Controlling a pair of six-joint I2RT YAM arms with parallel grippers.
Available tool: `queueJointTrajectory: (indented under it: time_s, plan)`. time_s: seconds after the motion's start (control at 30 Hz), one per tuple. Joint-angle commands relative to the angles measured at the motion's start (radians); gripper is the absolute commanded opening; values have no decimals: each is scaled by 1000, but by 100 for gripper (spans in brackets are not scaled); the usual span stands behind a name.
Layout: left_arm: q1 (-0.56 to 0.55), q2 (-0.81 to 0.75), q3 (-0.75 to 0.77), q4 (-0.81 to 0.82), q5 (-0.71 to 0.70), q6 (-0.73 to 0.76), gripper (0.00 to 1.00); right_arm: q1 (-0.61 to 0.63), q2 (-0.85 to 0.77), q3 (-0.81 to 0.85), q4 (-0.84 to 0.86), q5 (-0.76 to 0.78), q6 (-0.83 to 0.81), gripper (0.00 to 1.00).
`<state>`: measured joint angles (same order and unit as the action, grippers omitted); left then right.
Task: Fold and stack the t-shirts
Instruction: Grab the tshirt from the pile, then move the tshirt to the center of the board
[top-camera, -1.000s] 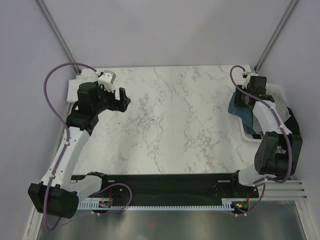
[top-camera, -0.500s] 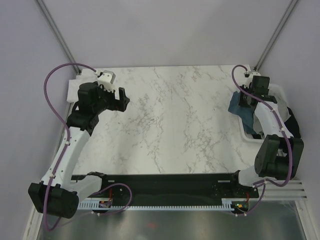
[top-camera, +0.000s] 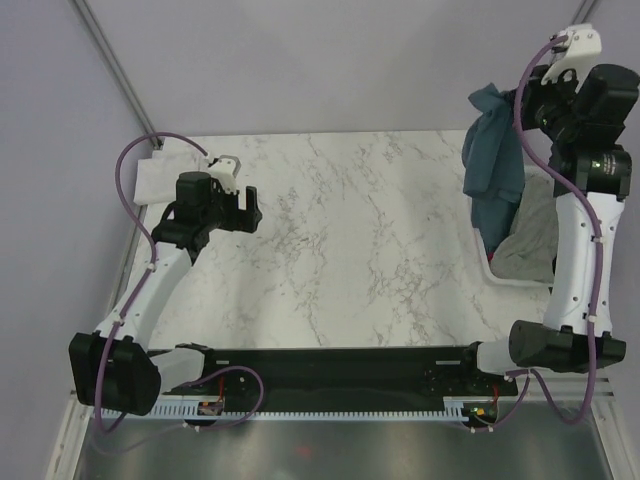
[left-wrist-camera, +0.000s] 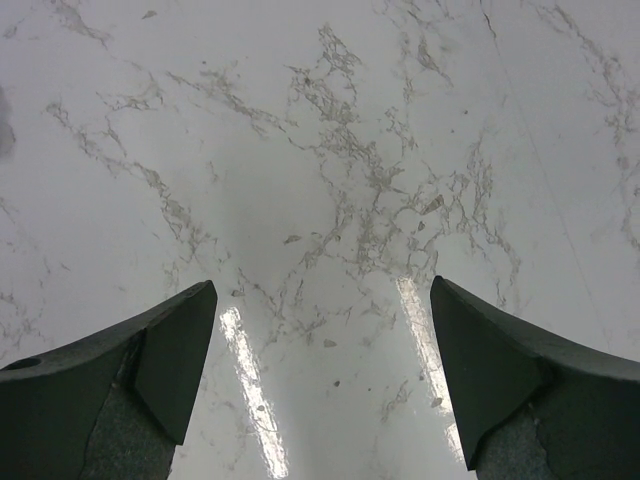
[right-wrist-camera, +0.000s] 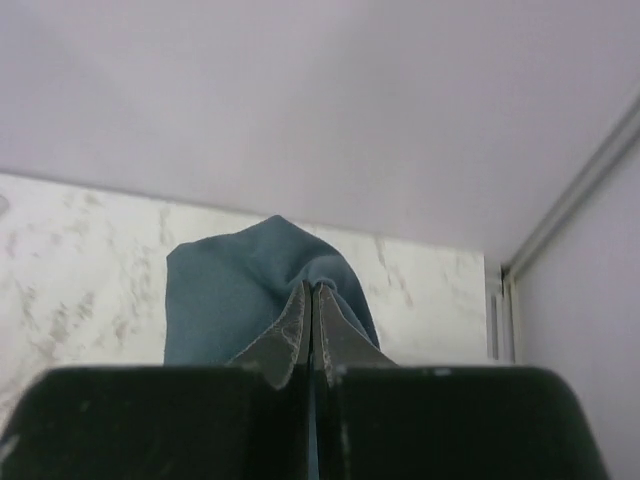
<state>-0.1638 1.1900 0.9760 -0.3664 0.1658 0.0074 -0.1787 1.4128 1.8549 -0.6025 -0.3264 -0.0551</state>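
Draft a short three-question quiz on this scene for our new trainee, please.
1. True or false: the left tool is open above the marble table, holding nothing.
2. What does the right tool grip, lifted off the table? A: a white t-shirt. B: the slate-blue t-shirt. C: a black t-shirt.
3. Fill in: the light grey t-shirt lies bunched in the white ____ at the table's right edge.

Key: 1 true; 2 B; 3 basket.

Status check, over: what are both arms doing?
Right end effector shut on slate-blue t-shirt, hanging high. Left end effector open over table. No obstacle seen.
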Motion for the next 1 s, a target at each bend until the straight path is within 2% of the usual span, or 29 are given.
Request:
queueJointTrajectory:
  time_s: [0.0, 0.1, 0.23, 0.37, 0.4, 0.47, 0.53, 0.6, 0.63, 0.67, 0.73, 0.77, 0.8, 0.87, 0.97]
  plan:
    - [0, -41, 12, 49, 24, -21, 95, 8, 11, 215, 14, -223, 52, 0]
    - [1, -85, -32, 86, 37, -29, 94, 13, -3, 268, 38, -321, 144, 0]
    - [4, -121, -63, 113, 57, -29, 93, 13, -41, 253, 127, -443, 247, 0]
    - [7, -136, -72, 133, 25, -38, 93, 13, -110, 85, 323, -620, 409, 0]
    - [10, -144, -77, 138, 20, -41, 93, 13, -141, -18, 427, -650, 452, 0]
    - [12, -144, -80, 139, 21, -43, 93, 21, -164, -112, 466, -680, 485, 0]
    - [12, -141, -83, 138, 31, -44, 93, 25, -179, -270, 454, -689, 430, 1]
    - [12, -139, -83, 132, 58, -44, 93, 27, -169, -436, 366, -675, 346, 34]
    - [13, -142, -83, 132, 69, -44, 93, 27, -154, -474, 298, -625, 265, 46]
    - [14, -141, -82, 129, 98, -40, 93, 27, -134, -497, 136, -579, 88, 55]
    - [14, -129, -73, 106, 139, -29, 92, 27, -77, -529, 29, -428, -69, 57]
    - [14, -121, -74, 98, 174, -27, 91, 27, -71, -540, 0, -293, -144, 58]
    - [14, -113, -76, 90, 198, -27, 91, 27, -92, -577, 6, -245, -173, 59]
    - [14, -69, -69, 81, 283, -23, 90, 27, -168, -629, 59, -232, -202, 60]
    - [12, 18, -31, 49, 429, -27, 89, 45, -222, -703, 84, -299, -198, 62]
